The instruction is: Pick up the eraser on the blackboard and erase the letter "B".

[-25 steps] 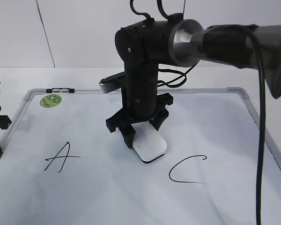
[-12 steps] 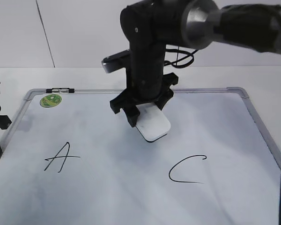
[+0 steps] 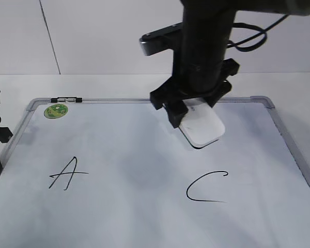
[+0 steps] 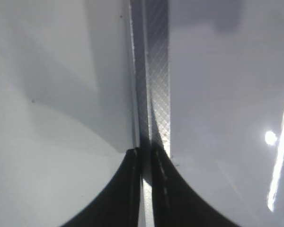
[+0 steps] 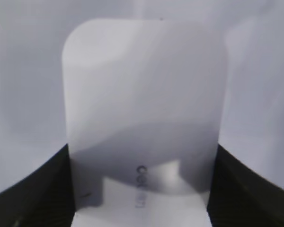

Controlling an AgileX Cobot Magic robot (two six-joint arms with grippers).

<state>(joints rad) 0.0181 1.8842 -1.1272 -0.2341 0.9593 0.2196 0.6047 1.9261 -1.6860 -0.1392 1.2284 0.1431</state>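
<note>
Eraser (image 3: 201,127) held clear of the whiteboard (image 3: 144,206) in the right gripper (image 3: 192,109), over the board's upper right area, tilted; right jaws clamped on its two long sides, as the right wrist view confirms, grey logo facing up (image 5: 141,185); eraser above and slightly left of the letter "C" (image 3: 206,187); letter "A" (image 3: 67,173) on the left of the board; no "B" visible between them, surface there blank; green sticker (image 3: 56,110) at the upper left corner; left gripper (image 4: 146,189) low over the board's grey frame (image 4: 154,71), jaws together or nearly so; board lies on a white worktop (image 3: 93,85).
</note>
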